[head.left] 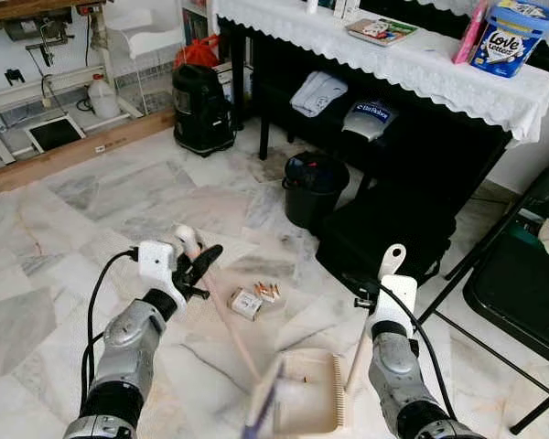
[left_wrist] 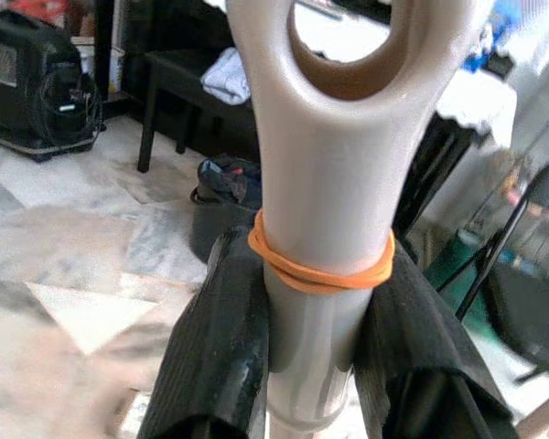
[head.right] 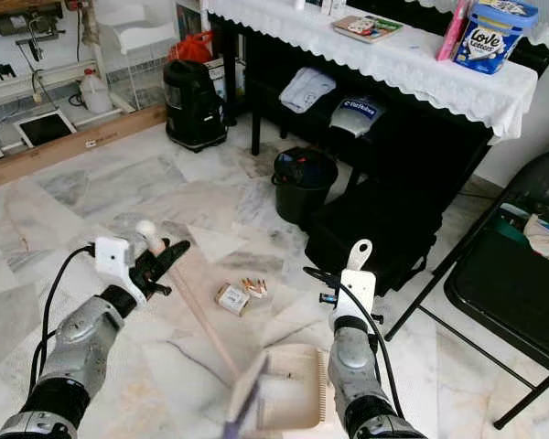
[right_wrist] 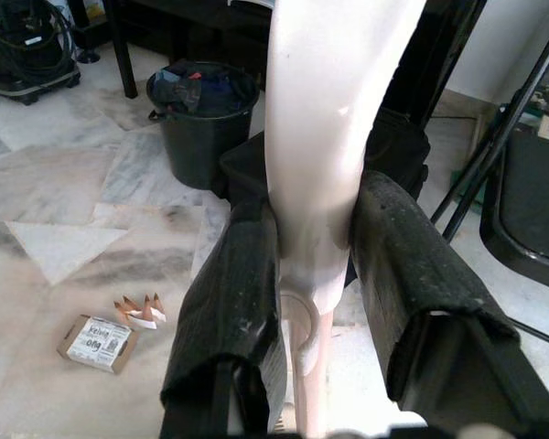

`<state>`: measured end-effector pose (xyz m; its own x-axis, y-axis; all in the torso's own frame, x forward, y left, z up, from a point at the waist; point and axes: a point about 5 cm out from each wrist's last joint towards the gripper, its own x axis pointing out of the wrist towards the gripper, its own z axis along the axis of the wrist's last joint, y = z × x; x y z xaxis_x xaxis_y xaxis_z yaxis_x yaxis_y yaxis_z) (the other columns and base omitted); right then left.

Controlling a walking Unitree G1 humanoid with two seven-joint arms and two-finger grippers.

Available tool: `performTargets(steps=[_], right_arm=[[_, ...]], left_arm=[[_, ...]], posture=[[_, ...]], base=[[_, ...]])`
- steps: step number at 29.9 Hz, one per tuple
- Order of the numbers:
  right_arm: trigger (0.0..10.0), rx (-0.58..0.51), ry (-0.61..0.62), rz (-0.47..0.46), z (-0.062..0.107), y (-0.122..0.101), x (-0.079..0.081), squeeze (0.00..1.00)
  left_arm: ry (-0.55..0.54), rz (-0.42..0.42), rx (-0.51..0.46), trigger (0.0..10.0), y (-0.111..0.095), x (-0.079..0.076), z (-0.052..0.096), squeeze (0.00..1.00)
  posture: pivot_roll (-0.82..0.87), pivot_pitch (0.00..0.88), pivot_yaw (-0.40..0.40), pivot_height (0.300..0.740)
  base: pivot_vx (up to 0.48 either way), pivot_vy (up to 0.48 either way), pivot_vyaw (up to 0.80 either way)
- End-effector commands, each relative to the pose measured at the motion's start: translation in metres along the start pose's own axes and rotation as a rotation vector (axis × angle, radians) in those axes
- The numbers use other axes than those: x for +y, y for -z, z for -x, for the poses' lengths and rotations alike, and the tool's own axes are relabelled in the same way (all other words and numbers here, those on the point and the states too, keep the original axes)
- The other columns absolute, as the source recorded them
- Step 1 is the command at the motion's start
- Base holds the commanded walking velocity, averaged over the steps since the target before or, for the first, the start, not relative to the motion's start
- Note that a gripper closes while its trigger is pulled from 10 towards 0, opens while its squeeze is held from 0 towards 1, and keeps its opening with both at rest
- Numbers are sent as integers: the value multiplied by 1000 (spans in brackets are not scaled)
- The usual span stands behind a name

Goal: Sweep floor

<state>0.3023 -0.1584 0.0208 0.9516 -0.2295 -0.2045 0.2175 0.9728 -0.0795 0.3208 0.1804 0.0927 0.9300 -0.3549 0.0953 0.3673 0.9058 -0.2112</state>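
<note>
Item one: your left gripper (head.left: pixel 199 265) is clamped on the broom handle (head.left: pixel 229 320), near its top end, bound by an orange rubber band (left_wrist: pixel 320 270). Item two: your right gripper (right_wrist: pixel 316 274) is closed around the dustpan handle (head.left: pixel 377 306); the dustpan (head.left: pixel 306 393) rests on the marble floor (head.left: pixel 91 219). Item three: a small box (head.left: pixel 246 304) and paper scraps (head.left: pixel 268 292) lie just beyond the dustpan, near a black bin (head.left: pixel 313 187).

Pale marble floor (head.left: pixel 91 210), lace-covered table (head.left: pixel 412 64), black bin (head.left: pixel 314 187) beneath, folding chair (head.left: pixel 522 274) beside it
</note>
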Motion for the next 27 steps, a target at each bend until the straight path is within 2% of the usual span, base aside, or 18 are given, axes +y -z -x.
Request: performTargets(steps=[1,7,10,13,17,21,27], right_arm=[[10000,48,-25,19,3,9,3,0],[10000,49,-24,18,3,8,2,0],[10000,47,-25,17,3,8,2,0],[10000,49,-27,17,3,8,2,0],[10000,49,-31,15,2,7,3,0],[10000,47,-31,12,1,6,3,0],[10000,48,-28,10,0,5,2,0]], left_arm=[[-31,14,-86,10000,-15,3,-1,0],[-139,-19,-160,10000,-27,10,3,0],[-203,-100,-183,10000,-32,13,8,0],[-233,-135,-189,10000,-30,13,12,0],[-208,-210,-126,10000,-19,9,16,0],[-190,-232,-77,10000,-11,7,17,0],[-125,-157,7,10000,3,2,18,0]], posture=[[-7,63,-102,740],[-7,51,-101,740],[-5,45,-101,740],[-3,38,-102,740],[-2,38,-103,740],[-1,41,-104,740],[3,45,-105,740]], base=[[0,0,0],[0,0,0],[0,0,0],[0,0,0],[0,0,0],[0,0,0],[0,0,0]])
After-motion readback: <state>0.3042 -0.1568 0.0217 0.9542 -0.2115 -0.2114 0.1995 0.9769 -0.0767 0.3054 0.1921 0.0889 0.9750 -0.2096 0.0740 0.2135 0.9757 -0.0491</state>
